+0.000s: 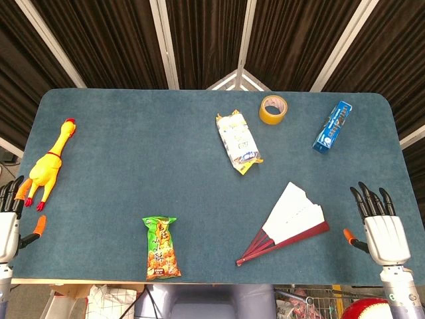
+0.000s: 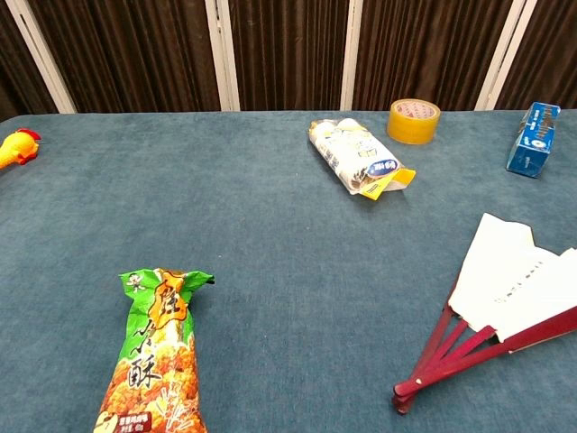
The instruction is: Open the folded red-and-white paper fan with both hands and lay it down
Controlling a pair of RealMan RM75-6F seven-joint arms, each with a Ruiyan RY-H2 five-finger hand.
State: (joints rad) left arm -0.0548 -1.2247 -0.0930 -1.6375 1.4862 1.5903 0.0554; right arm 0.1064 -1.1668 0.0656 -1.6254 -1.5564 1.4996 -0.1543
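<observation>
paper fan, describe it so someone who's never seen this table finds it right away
On the blue table, look at the near edge toward the robot's right hand. The paper fan lies there partly spread: white pleated paper on dark red ribs meeting at a pivot, the only flat, unpackaged item.

Head view: set high above the table (image 1: 133,146), looking steeply down; the whole top is seen from afar.
Chest view: set low at the near edge, facing across, closer in.
Shared: the stretch around the tape roll (image 1: 272,109) (image 2: 414,121).
</observation>
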